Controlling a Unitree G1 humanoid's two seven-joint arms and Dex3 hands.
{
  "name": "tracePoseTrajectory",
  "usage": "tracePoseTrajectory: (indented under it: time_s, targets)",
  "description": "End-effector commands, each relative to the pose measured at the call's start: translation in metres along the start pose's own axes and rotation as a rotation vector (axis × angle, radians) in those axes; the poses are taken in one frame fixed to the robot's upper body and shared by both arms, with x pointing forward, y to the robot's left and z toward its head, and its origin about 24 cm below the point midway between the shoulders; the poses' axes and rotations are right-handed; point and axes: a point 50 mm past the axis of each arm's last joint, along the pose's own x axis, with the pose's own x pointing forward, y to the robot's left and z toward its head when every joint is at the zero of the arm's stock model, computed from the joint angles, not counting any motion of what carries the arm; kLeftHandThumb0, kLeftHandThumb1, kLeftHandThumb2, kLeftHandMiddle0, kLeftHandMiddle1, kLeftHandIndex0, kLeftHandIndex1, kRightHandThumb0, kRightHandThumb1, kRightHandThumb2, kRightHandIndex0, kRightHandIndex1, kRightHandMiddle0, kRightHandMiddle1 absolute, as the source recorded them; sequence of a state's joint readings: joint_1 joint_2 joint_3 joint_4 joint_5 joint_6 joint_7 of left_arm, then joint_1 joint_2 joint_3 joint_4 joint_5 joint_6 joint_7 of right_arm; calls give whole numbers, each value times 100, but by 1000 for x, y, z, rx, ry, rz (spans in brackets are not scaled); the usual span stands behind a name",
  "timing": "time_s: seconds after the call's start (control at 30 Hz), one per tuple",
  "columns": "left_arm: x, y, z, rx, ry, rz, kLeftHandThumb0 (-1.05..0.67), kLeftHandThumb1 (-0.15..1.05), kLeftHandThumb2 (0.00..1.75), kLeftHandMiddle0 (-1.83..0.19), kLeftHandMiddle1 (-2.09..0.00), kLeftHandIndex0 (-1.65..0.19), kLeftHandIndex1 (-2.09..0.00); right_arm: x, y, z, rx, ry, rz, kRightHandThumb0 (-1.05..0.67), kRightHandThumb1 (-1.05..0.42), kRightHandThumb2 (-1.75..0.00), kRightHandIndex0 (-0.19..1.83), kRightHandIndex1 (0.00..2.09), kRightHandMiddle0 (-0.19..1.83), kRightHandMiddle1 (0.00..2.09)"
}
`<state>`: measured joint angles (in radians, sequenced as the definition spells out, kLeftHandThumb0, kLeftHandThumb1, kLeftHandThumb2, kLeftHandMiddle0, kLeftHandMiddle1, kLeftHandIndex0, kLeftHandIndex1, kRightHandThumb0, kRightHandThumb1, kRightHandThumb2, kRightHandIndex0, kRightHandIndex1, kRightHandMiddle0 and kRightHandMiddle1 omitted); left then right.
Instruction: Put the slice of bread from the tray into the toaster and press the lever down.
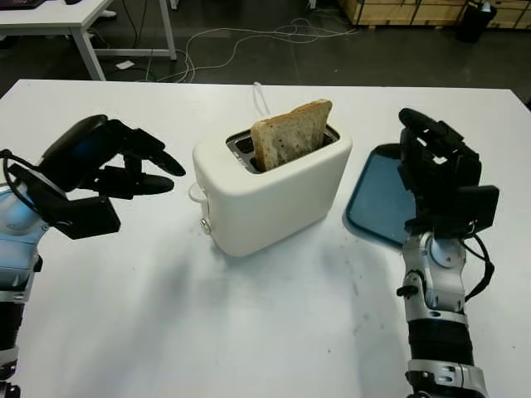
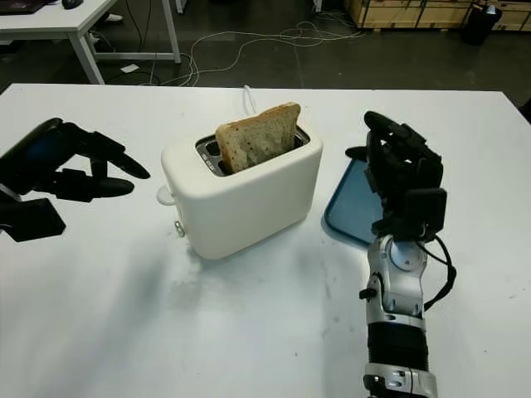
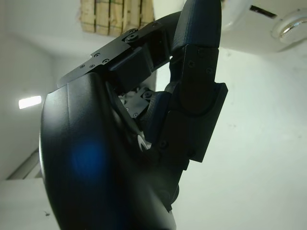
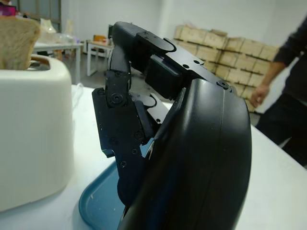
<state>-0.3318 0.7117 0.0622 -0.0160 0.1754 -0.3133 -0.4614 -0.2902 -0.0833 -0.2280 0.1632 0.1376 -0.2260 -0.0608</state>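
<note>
Toaster [image 1: 274, 195] sits mid-table [image 1: 249, 332], bread slice [image 1: 290, 133] standing in its slot, lever [image 1: 196, 193] on the end facing left. Tray [image 1: 377, 199] lies flat just right of the toaster, not touching it; right hand [image 1: 436, 166] is upright over the tray's right part. Left hand [image 1: 108, 166] hangs above the table left of the toaster, fingers pointing at the lever end, apart from it.
</note>
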Motion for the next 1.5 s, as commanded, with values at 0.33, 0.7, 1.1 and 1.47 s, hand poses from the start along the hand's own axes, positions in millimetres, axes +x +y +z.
tracePoseTrajectory:
  time_s: [0.33, 0.7, 1.1, 1.47]
  targets:
    - [14, -9, 6, 67, -54, -121, -83, 92, 17, -103, -154, -112, -7, 0, -3, 5, -22, -51, -21, -40, -92, -26, 86, 123, 112, 25]
    - [14, -13, 5, 93, -53, -177, -82, 92, 13, -104, -152, -112, -7, 4, -9, 8, -5, -57, -69, -42, -92, -22, 92, 114, 112, 27]
    - [9, -15, 6, 146, -46, -193, -82, 92, 16, -103, -155, -112, -7, 5, -12, 11, -11, -69, -74, -43, -92, -19, 96, 105, 114, 24]
    - [4, -22, 3, 148, -25, -183, -80, 92, 16, -102, -158, -111, -8, 4, -14, 10, -3, -73, -66, -42, -92, -20, 97, 103, 114, 21]
